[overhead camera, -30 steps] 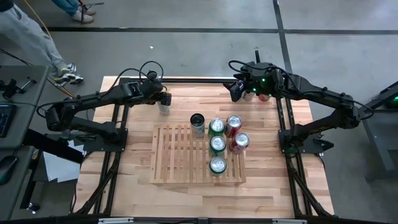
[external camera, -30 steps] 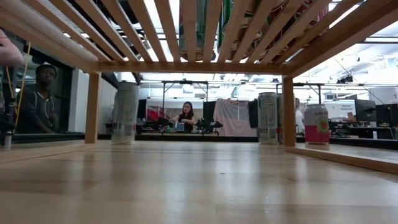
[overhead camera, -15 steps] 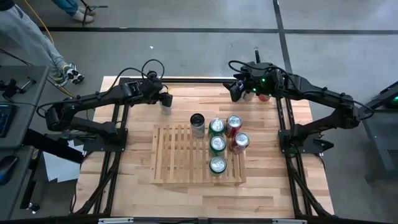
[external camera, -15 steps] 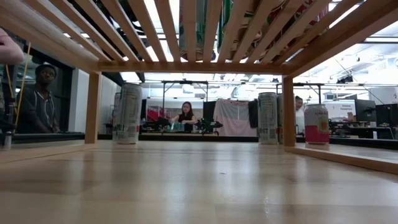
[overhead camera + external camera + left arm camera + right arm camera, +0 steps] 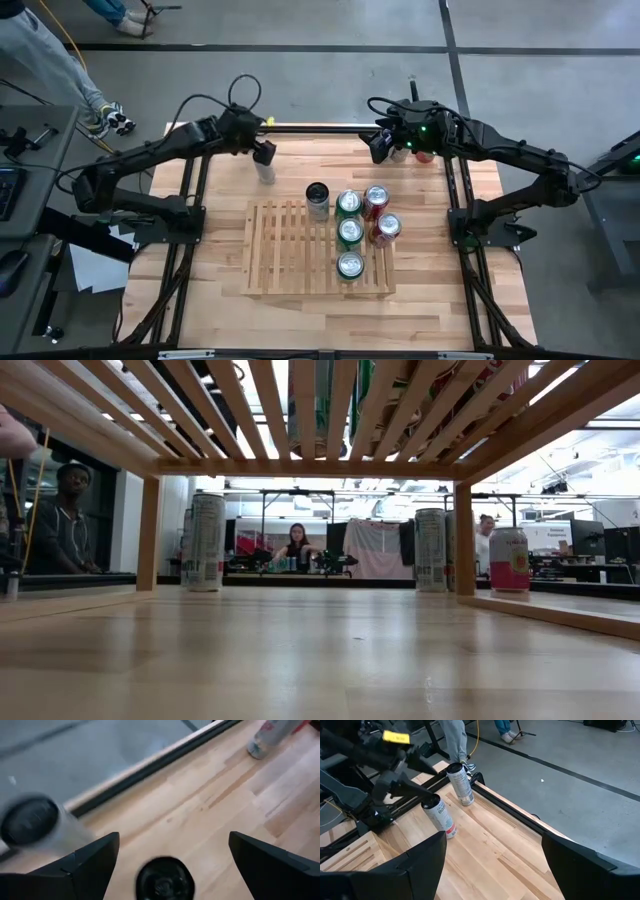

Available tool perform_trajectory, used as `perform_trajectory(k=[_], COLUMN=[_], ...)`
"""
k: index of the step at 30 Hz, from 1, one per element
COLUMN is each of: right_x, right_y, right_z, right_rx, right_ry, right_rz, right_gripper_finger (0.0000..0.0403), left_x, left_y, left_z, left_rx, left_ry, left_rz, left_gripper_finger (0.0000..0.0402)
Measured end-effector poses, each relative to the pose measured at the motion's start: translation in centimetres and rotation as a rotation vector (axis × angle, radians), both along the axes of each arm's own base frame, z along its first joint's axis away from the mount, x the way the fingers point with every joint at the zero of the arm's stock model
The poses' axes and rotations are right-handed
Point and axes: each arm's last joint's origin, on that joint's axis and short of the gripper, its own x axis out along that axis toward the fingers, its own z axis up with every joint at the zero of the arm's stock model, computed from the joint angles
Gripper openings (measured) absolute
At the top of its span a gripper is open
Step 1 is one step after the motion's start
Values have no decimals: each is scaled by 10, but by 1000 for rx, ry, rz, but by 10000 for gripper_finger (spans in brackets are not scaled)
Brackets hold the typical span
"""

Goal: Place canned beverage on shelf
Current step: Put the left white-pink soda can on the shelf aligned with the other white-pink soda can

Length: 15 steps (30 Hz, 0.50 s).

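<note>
The slatted wooden shelf (image 5: 290, 250) lies mid-table with several cans (image 5: 349, 231) standing on its right part. A silver can (image 5: 264, 172) stands upright on the tabletop beyond the shelf's far left corner. It also shows in the low view (image 5: 207, 540) and the right wrist view (image 5: 440, 815). My left gripper (image 5: 262, 152) is open above it. Its fingers stand wide apart above the can's dark top (image 5: 165, 880) and do not touch it. A second silver can (image 5: 460, 782) stands by the far rail. My right gripper (image 5: 381, 146) is open and empty at the far right.
Two more cans (image 5: 400, 152), one of them red (image 5: 425, 156), stand on the tabletop next to my right gripper. A black rail (image 5: 320, 127) runs along the table's far edge. People sit in the room beyond the table (image 5: 297, 545). The shelf's left slats are bare.
My left gripper has risen and drawn back a little toward the table's far edge. The silver can below it has shifted slightly toward the table's right and now stands upright on the table.
</note>
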Motion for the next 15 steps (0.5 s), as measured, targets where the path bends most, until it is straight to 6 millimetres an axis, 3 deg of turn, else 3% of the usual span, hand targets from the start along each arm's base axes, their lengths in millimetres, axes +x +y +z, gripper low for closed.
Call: perform_trajectory(k=[5, 10, 15], right_x=[0, 0, 0], right_y=[0, 0, 0], right_z=[0, 0, -1], right_rx=[21, 25, 35], right_ry=[-14, -15, -14], right_rz=[-13, -15, -20], right_gripper_finger=[312, 312, 312], left_x=[-1, -5, -9], left_y=[7, 14, 20], left_z=[15, 17, 2], left_rx=[96, 86, 52], left_ry=[42, 22, 146], left_rz=[-127, -429, -601], left_gripper_finger=[367, 366, 366])
